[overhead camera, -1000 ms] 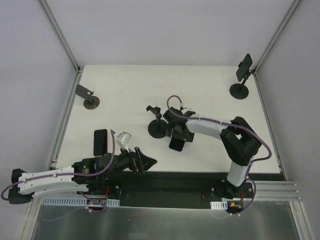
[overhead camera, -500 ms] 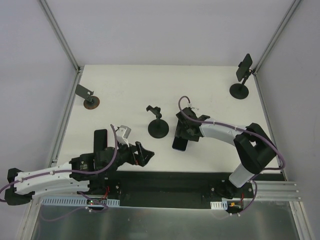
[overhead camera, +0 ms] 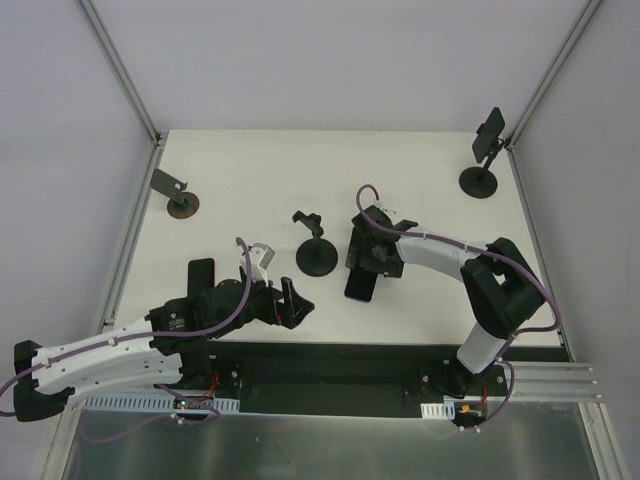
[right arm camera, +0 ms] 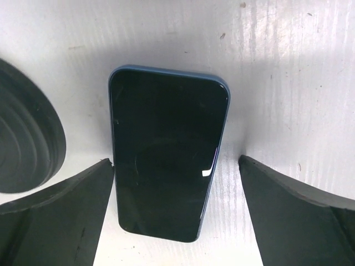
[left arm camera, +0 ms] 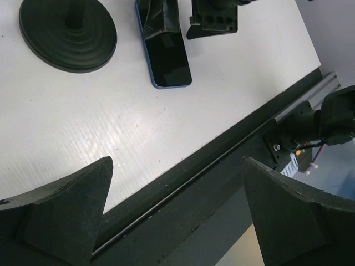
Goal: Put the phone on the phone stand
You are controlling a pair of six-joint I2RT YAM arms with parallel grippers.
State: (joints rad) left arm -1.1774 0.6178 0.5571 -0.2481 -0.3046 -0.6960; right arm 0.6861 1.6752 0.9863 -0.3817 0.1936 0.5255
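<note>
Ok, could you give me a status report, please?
Left gripper open, empty. Right gripper open, straddling blue phone, flat on table. Phone stand beside it, nothing between.

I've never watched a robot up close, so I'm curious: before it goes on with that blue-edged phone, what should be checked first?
1. The phone lies flat, screen up, on the table: ok.
2. The right gripper is open, with one finger on each side of the phone: ok.
3. The phone is actually gripped: not ok, the jaws stand open.
4. The right gripper's fingers are low enough to catch the phone's edges: cannot tell.
5. The phone stand is upright beside the phone, with its cradle empty: ok.
6. The left gripper is open and well away from the phone: ok.
</note>
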